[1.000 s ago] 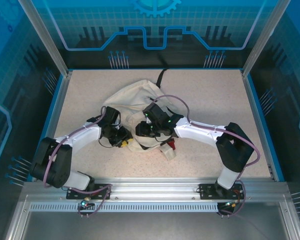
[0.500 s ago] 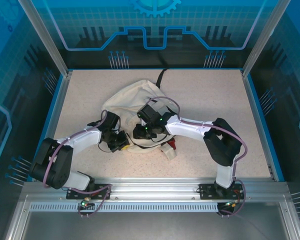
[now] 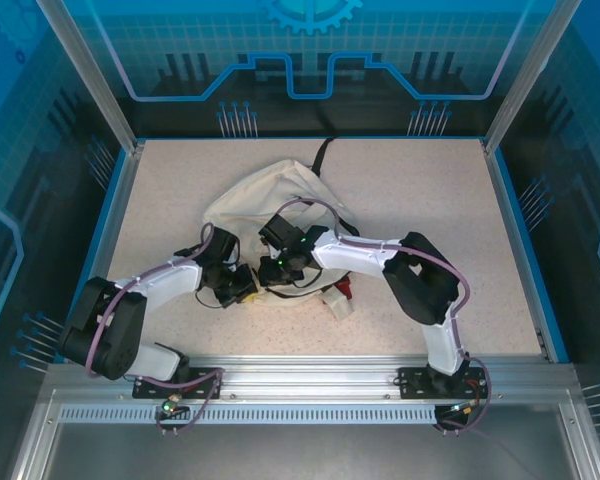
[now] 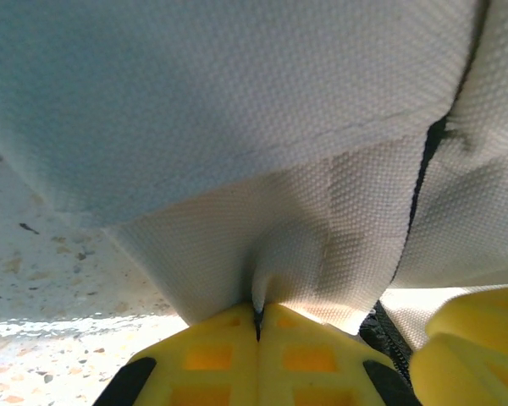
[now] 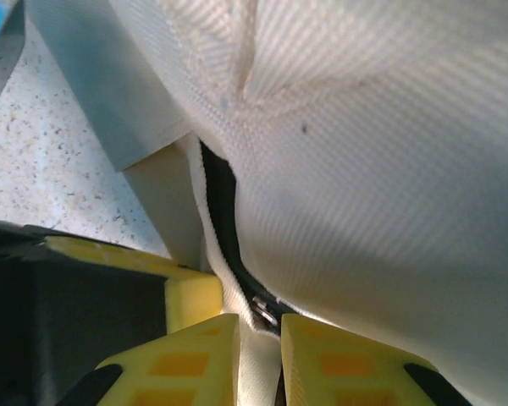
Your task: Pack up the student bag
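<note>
Top external: the student bag lies slumped in the middle of the table, its cream fabric crumpled; both arms reach in to its near edge, one from each side
Left gripper: jaws pressed together, yellow pads meeting on a pinched-up fold of the bag's cloth; from above it sits at the bag's near left edge
Right gripper: jaws narrow, only a slim gap between the pads; a strip of cream fabric at the zip's edge is caught in that gap; from above it rests on the bag's near side, just beside the left gripper
Zip: a dark slit running down towards the right gripper's pads; a small metal ring sits just above the gap; in the left wrist view the zip is a thin dark line right of the pinched fold
Black strap: trails off the bag's far end onto the table
Around: a small cream box with a red item touching it lies just beside the bag's near right edge, below the right forearm
In the way: folds of loose cloth hang over both wrist cameras, hiding the inside of the bag
</note>
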`<state>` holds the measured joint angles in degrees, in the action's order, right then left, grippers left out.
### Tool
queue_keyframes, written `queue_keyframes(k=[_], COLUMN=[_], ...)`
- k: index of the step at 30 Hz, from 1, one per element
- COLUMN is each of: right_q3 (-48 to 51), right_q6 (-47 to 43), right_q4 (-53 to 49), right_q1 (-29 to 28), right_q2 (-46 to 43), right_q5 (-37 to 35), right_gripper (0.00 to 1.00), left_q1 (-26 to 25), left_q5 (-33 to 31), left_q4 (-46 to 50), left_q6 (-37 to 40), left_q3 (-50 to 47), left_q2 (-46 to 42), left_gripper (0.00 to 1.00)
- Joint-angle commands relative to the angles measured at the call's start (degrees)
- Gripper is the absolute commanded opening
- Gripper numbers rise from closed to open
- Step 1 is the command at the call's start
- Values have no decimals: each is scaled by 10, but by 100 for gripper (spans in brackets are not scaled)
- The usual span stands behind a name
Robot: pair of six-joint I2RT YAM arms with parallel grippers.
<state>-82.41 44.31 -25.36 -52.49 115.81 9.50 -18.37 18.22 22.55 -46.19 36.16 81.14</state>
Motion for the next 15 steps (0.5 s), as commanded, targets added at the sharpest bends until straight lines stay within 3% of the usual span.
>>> queue_keyframes(k=[1, 9, 15], right_q3=[-29, -53, -64], right_q6=[-28, -73, -100], right_q4=[-34, -47, -49], right_q1=[-9, -20, -23], right_q2=[25, 62, 80], right_q5=[-8, 8, 17], right_gripper=[20, 23, 17], left_q1=[5, 8, 11], left_q5=[-10, 0, 1], left_q4=[35, 21, 15], left_q6=[5, 5, 5], left_q3=[-21, -23, -26], left_q2=[-1, 1, 2], left_gripper=[0, 0, 0])
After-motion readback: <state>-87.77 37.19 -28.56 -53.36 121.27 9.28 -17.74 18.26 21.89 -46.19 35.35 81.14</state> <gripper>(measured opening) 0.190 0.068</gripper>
